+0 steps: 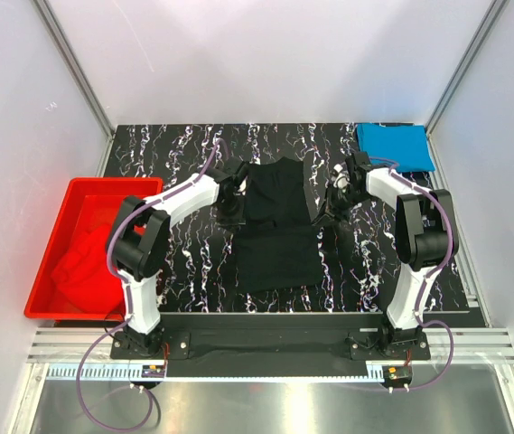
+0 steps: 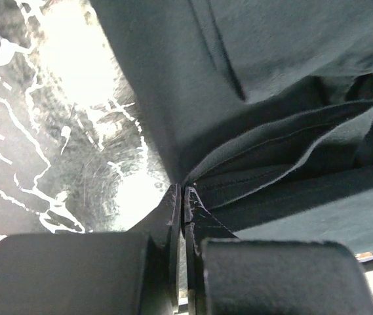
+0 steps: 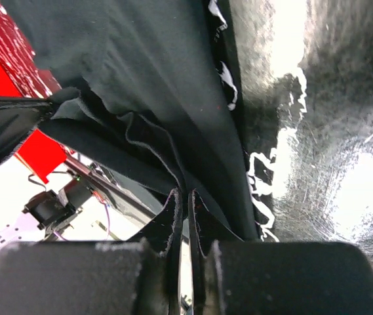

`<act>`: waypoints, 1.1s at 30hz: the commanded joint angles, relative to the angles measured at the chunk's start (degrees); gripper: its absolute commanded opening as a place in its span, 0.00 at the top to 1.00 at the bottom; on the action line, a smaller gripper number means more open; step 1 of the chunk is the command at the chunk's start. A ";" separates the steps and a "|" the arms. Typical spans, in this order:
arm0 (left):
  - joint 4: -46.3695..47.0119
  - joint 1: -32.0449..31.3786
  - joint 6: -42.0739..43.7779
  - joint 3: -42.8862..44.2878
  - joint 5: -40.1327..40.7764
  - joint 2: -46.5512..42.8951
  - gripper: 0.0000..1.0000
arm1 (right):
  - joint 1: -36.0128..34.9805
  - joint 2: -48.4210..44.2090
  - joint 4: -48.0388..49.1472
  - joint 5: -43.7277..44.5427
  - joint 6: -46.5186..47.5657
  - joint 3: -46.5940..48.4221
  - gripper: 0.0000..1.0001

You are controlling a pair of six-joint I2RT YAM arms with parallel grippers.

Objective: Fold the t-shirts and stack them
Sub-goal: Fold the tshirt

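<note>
The black t-shirt (image 1: pixel 279 231) lies in the middle of the desk (image 1: pixel 157 149), the left pincer (image 2: pixel 182 194) pinched tight on its left edge and the right pincer (image 3: pixel 185 195) likewise on its right edge. The blue t-shirt (image 1: pixel 394 146) sits folded at the far right corner; the red t-shirt (image 1: pixel 80 260) lies in a tub (image 1: pixel 112 184) at the left edge.
</note>
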State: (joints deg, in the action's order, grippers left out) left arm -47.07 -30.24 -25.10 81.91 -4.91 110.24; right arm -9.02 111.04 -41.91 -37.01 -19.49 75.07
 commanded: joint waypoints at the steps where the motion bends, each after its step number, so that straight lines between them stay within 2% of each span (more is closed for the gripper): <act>1: -2.41 0.53 -0.91 1.76 2.89 0.41 1.00 | -0.39 0.75 -0.98 0.36 0.41 2.80 0.96; 7: -3.29 0.97 -1.70 5.01 4.73 5.50 0.99 | -0.39 6.28 0.51 -0.16 2.43 6.93 0.93; 9: -4.08 1.23 -2.49 6.07 7.44 6.65 0.89 | -0.39 8.30 0.69 0.88 2.52 9.29 0.86; 11: -4.00 1.24 -2.76 7.56 7.81 7.53 0.83 | -0.48 9.36 -0.01 2.73 2.96 11.23 0.84; 13: -4.08 1.32 -2.93 9.40 9.29 7.71 0.67 | -0.39 10.50 -0.89 3.96 3.14 13.87 0.79; 15: -5.31 1.32 -3.37 10.64 11.83 7.37 0.59 | -0.39 11.73 -2.29 5.19 3.40 17.28 0.76; 16: -5.75 1.41 -3.37 11.16 12.63 6.93 0.58 | -0.30 12.00 -3.34 5.89 3.66 18.44 0.68; 18: -7.32 1.32 -3.46 12.22 14.47 5.18 0.50 | -0.39 11.57 -6.07 9.05 4.19 20.98 0.61; 19: -7.77 1.32 -3.46 12.48 14.75 4.29 0.49 | -0.39 11.04 -7.47 10.28 4.45 21.52 0.55; 22: -7.25 1.32 -3.02 11.26 11.60 -0.44 0.52 | -0.39 8.23 -8.80 11.88 4.81 22.58 0.54; 23: -6.20 1.32 -2.94 10.30 9.32 -1.94 0.55 | -0.48 7.70 -9.24 10.83 4.63 22.58 0.54; 24: -3.41 1.15 -2.76 7.59 3.73 -3.26 0.57 | -0.56 6.65 -9.15 9.43 4.28 21.71 0.55; 26: -0.93 0.97 -3.81 5.03 -1.13 -6.08 0.70 | -1.00 5.85 -7.84 4.79 3.41 20.21 0.56; 27: 1.86 0.80 -4.51 3.80 -6.64 -6.43 0.75 | -1.79 5.33 -7.14 3.45 2.97 18.29 0.66; 29: 4.43 -0.08 -5.74 0.46 -9.41 -6.79 0.87 | -3.10 5.32 -4.78 0.91 1.74 16.70 0.76; 30: 7.75 -0.52 -6.97 -0.69 -11.86 -6.70 0.88 | -4.24 5.58 -3.98 0.72 1.47 15.65 0.81; 33: 10.06 -0.35 -9.34 -2.72 -14.34 -4.33 0.96 | -5.66 7.16 -0.64 -1.65 -0.46 14.85 0.87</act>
State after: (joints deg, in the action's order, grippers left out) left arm -42.92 -30.33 -31.57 81.17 -11.73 103.88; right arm -12.40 118.78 -46.15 -34.02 -17.89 90.78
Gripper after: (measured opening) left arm 0.059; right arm 0.151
